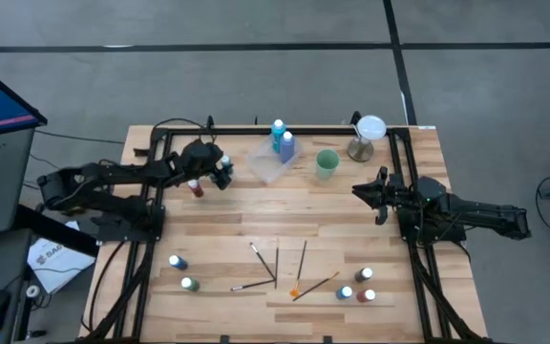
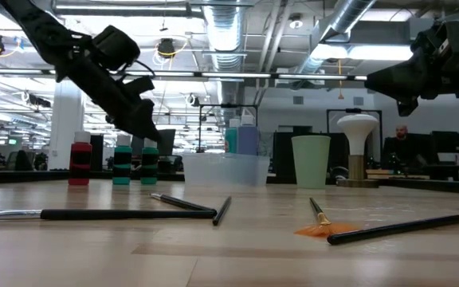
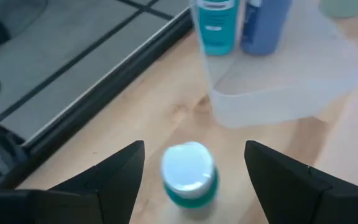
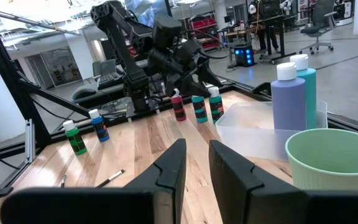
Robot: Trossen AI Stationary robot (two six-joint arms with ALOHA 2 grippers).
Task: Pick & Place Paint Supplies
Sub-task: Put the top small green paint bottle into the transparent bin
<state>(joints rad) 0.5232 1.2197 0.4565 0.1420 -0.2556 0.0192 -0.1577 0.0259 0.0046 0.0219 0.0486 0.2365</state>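
Note:
My left gripper (image 1: 222,174) hangs open at the far left, slanting down over a group of small white-capped paint bottles. A teal bottle (image 3: 189,176) stands upright on the table between and below the open fingers, which stand apart from it on either side (image 3: 194,149). A red bottle (image 1: 196,188) and other bottles (image 4: 215,104) stand beside it. Several thin paintbrushes (image 1: 275,268) lie flat near the front edge. My right gripper (image 1: 366,191) waits level above the table's right side, its fingers (image 4: 194,165) a narrow gap apart with nothing between them.
A clear plastic tray (image 1: 267,168) at the far middle holds a teal bottle (image 1: 278,129) and a blue one (image 1: 287,145). A pale green cup (image 1: 327,163) stands to its right. More small bottles stand near the front left (image 1: 178,262) and front right (image 1: 363,287).

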